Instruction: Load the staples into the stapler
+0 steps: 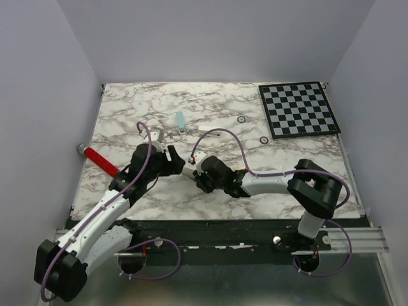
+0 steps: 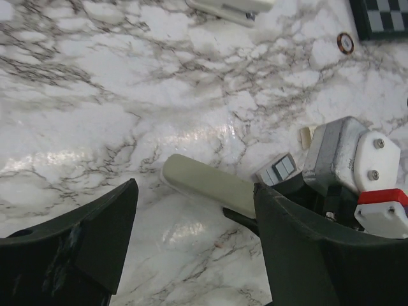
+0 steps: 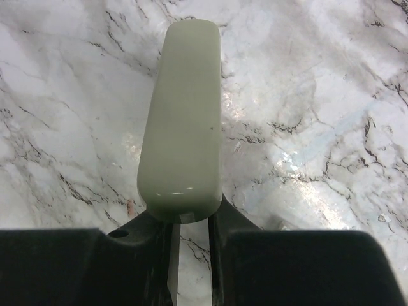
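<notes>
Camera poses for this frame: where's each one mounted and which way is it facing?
Top external: above and behind the bases, looking down on the marble table; both arms, left gripper and right gripper show.
Left wrist: on the left arm, aimed down at the pale oblong block, seen between its open fingers.
Right wrist: on the right arm, aimed along the block its fingers clamp.
Shared: both wrist views show the block.

In the right wrist view we see the near end of the pale oblong block (image 3: 182,115) just above the right gripper's (image 3: 190,229) fingers. In the left wrist view the left gripper's (image 2: 194,186) own finger (image 2: 306,255) covers that same end, and the top edge cuts off a white object (image 2: 223,6) and the checkerboard (image 2: 382,16).
</notes>
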You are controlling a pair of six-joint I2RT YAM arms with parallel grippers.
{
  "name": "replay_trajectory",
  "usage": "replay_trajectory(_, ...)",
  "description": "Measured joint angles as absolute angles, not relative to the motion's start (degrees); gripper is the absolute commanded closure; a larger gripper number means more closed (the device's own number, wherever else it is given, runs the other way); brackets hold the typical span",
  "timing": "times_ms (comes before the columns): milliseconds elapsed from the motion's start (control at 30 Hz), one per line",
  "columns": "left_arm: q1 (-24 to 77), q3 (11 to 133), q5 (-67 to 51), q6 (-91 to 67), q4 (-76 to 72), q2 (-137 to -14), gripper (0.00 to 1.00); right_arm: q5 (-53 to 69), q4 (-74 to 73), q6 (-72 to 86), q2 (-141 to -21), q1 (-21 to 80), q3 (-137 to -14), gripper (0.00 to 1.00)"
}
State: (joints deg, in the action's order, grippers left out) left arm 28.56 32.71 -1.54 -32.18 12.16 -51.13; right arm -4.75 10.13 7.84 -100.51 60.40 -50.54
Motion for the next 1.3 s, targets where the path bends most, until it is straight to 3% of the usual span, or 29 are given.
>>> replay_trajectory(200,25.47,31.68,4.45,-33.47,12.67,-41.78,0.11,-4.75,8.69,7.9,-100.62,60.4,-51.53,0.57)
replay_trajectory(600,24.82,32.58,17.17,-30.28,13.98,-33.89,0.06,-4.78,-0.8,7.42,-98.52,60.4,-53.23,0.33)
replay_trajectory(933,24.69,34.28,23.94,-22.09,14.31,-32.91,0.05,-4.78,-19.11,4.43,-96.97,59.88,-69.47,0.32)
replay_trajectory(1300,24.1,34.28,26.39,-19.53,13.78,-32.91,0.05,-3.7,-35.27,2.55,-109.38,59.51,-85.84,0.36)
